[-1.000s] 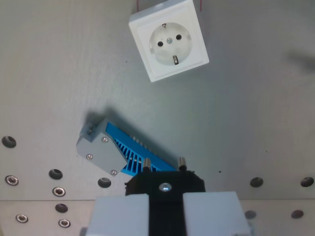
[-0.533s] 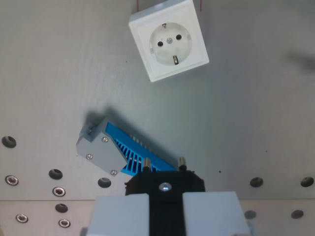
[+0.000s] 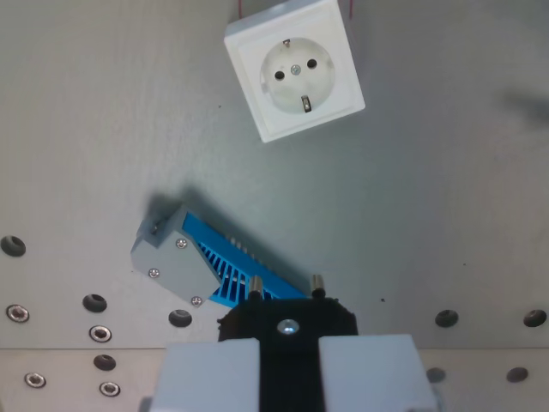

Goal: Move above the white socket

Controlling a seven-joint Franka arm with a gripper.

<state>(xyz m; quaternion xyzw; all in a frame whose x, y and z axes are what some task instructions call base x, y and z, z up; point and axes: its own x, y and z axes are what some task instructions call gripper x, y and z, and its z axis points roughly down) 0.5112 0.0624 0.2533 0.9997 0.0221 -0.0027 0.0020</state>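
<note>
The white socket (image 3: 294,70) lies on the grey table near the top of the wrist view, turned a little askew, with two round holes and a centre screw. My gripper (image 3: 288,354) fills the bottom centre, its pale fingers (image 3: 210,373) shut on a black plug (image 3: 287,319) whose two metal pins point up the picture. The socket sits well above the plug in the picture, slightly to the wrist view's right of it.
A grey and blue finned part (image 3: 206,264) lies on the table just to the wrist view's left of the plug. Bolt holes (image 3: 94,303) run along the lower band of the table on both sides.
The scene has slipped a few pixels toward the wrist view's left at the bottom, so the camera moved very slightly. The plug stays held.
</note>
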